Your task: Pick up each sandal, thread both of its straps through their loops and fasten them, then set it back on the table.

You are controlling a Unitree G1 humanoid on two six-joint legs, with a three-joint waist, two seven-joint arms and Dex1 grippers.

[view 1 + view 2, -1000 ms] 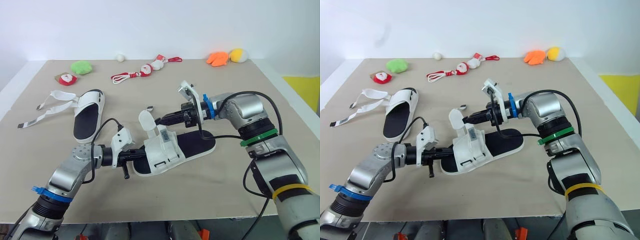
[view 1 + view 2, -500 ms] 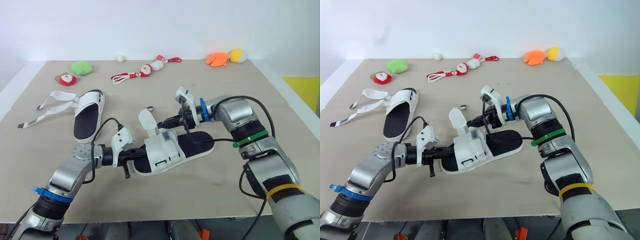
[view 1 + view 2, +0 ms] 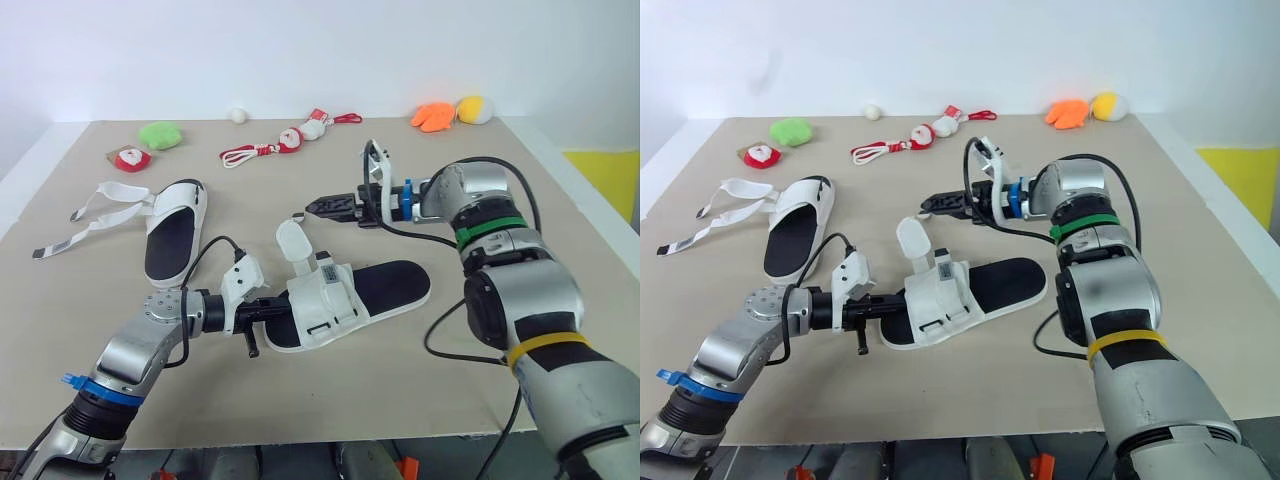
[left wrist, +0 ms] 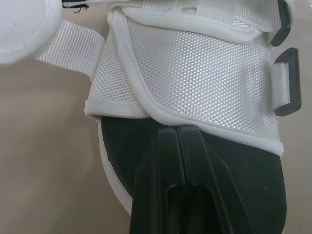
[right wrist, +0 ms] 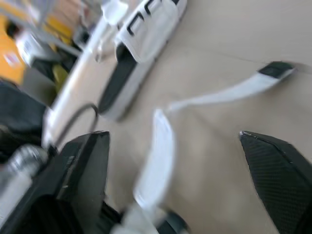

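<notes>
Contact between the right gripper (image 3: 316,207) and the near sandal (image 3: 392,286) was gone. A second earlier I had it down over the sandal's strap; now it hung above the table (image 3: 430,390) just beyond the sandal, fingers spread wide and empty. The strap (image 3: 292,240) stood up loose, not threaded. The sandal lay flat in the same spot, mid-table. My left gripper (image 4: 178,130) had not moved: fingers pressed together, resting on the black footbed at the toe. The second sandal (image 3: 172,235) lay well to the left, straps loose.
</notes>
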